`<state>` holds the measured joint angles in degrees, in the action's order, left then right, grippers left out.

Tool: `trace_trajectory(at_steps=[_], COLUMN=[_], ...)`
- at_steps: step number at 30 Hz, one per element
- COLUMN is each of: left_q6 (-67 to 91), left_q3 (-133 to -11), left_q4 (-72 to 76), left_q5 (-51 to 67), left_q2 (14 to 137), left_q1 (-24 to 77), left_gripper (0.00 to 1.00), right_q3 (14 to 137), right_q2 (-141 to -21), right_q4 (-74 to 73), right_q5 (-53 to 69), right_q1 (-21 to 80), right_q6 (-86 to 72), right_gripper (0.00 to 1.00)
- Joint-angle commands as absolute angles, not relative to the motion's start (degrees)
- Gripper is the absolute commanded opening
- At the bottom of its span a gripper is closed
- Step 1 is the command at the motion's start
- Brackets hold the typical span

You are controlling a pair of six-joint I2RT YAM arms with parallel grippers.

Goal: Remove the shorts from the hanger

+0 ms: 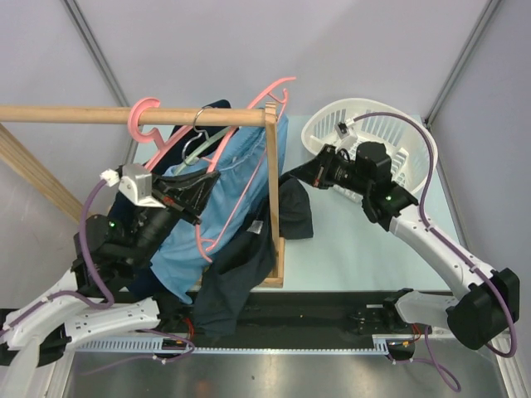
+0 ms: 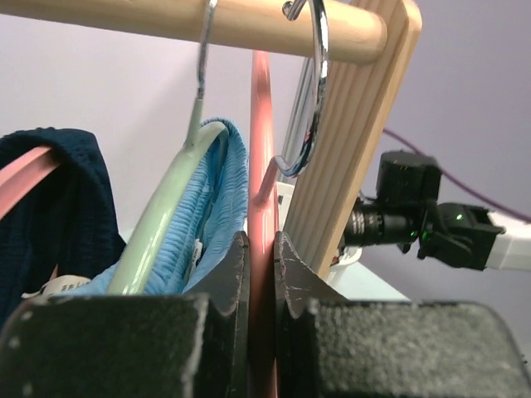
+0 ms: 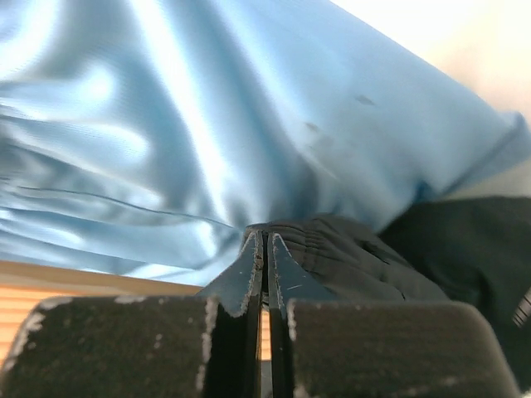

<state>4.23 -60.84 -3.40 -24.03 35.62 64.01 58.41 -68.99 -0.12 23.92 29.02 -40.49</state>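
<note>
While left claw (image 2: 261,249) clamps the pink hanger (image 2: 260,124), right claw (image 3: 264,240) sits shut, dark shorts (image 3: 348,249) bunched at its tips, hold unclear; a pull may slip free or drag blue shorts (image 3: 207,108) above

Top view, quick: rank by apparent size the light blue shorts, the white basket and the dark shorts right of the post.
1. light blue shorts
2. white basket, partly behind the right arm
3. dark shorts, partly hidden

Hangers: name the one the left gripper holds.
The pink hanger nearest the wooden post; the green hanger carries blue shorts, the other pink hanger navy shorts.
</note>
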Motion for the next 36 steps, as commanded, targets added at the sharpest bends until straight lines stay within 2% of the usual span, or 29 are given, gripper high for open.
trace_trajectory(at_steps=[1, 9, 14, 17, 27, 33, 36], left_q6=[2.6, 10.4, 16.3, 17.9, 18.0, 19.0, 19.8], left_q3=[-63.7, -71.3, -73.6, -74.8, -75.0, -76.1, -76.0], left_q4=[0.4, -16.3, -26.3, -30.0, -34.3, -35.4, -35.9], left_q5=[-23.7, -28.4, -26.4, -26.5, -24.3, -21.6, -21.3], left_q2=[38.7, 39.1, 36.6, 35.5, 35.8, 37.4, 37.2], left_q1=[64.3, 64.3, 64.2, 64.2, 64.2, 64.3, 64.3], left_gripper=[0.00, 0.00, 0.00, 0.00, 0.00, 0.00, 0.00], right_q3=[64.0, 67.8, 73.8, 75.1, 77.7, 88.3, 91.6], right_q2=[-69.3, -68.8, -67.9, -65.1, -51.9, -49.1, -48.3], right_q4=[1.9, -3.6, -11.7, -13.7, -26.1, -35.3, -37.1], right_q5=[25.0, 20.0, 14.8, 14.4, 8.6, -1.5, -2.3], right_q1=[29.4, 29.2, 27.5, 22.7, 16.4, 16.1, 16.1], right_q6=[-40.8, -36.5, -31.7, -31.9, -28.3, -23.4, -22.9], right_gripper=[0.00, 0.00, 0.00, 0.00, 0.00, 0.00, 0.00])
